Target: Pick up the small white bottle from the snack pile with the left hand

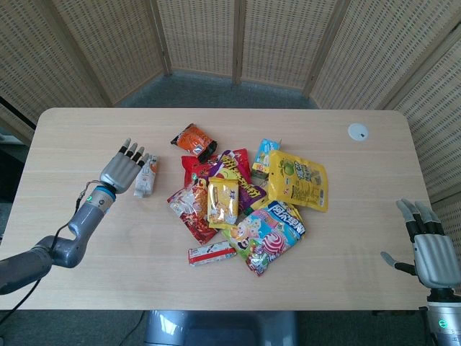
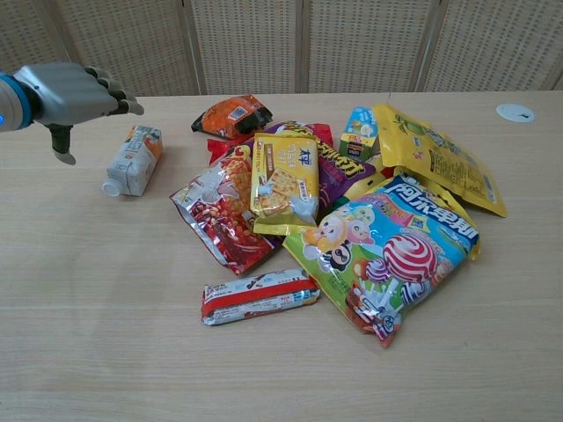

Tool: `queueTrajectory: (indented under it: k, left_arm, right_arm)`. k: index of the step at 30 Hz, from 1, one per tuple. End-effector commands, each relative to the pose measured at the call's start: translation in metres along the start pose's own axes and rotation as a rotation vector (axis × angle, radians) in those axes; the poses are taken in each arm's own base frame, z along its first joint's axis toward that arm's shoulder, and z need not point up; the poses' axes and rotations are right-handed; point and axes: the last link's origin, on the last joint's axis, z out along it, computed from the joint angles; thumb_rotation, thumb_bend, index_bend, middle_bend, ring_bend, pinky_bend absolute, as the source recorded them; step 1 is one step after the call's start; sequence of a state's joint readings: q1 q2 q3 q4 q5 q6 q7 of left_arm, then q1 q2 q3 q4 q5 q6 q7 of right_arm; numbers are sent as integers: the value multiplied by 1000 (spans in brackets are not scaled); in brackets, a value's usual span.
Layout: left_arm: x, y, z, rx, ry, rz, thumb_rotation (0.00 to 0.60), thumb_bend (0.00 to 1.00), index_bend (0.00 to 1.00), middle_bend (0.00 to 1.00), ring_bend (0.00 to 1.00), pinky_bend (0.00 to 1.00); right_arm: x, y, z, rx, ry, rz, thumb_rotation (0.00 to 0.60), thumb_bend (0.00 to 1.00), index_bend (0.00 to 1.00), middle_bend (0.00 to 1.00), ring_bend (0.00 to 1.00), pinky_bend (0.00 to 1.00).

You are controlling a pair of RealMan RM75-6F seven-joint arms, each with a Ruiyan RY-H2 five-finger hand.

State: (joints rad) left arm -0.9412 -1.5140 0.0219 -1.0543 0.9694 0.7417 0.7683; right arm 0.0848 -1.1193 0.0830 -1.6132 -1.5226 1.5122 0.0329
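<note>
The small white bottle (image 1: 146, 176) (image 2: 132, 160) lies on its side on the table, left of the snack pile, with orange print near its far end. My left hand (image 1: 124, 166) (image 2: 72, 91) hovers just left of it, fingers spread and holding nothing; its fingertips reach close to the bottle's far end. My right hand (image 1: 428, 246) stays at the table's right front edge, fingers apart and empty; the chest view does not show it.
The snack pile (image 1: 241, 198) fills the table's middle: an orange bag (image 1: 194, 140), a yellow pouch (image 1: 299, 179), a lollipop bag (image 2: 387, 255), a cracker pack (image 2: 283, 180) and a red-striped bar (image 2: 257, 296). A white disc (image 1: 358, 131) lies far right.
</note>
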Motion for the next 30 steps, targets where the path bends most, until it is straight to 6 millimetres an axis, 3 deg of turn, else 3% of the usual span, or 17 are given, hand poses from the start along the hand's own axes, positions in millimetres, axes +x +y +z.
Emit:
queueTrajectory:
  k: [1,10,21,28,30]
  left_arm:
    - [-4,13,13,13,-38,-39,600,0,45,0,0,0]
    - [-3,29,33,52,-79,-89,600,0,46,0,0,0]
    - [-10,39,32,26,-108,-87,600,0,52,0,0,0]
    - [-10,38,29,27,-97,-59,600,0,143,0,0,1]
    - [-9,39,29,28,-82,-47,600,0,204,1,4,44]
  right_arm:
    - [0,0,0,0,-1,-1,600,0,0,0,0,0]
    - [0,2,0,-10,0,-2,600,0,0,0,0,0]
    - [1,3,0,-15,6,-4,600,0,0,0,0,0]
    - [0,2,0,-13,3,0,600,0,0,0,0,0]
    - [1,2,0,-13,7,-2,600,0,0,0,0,0]
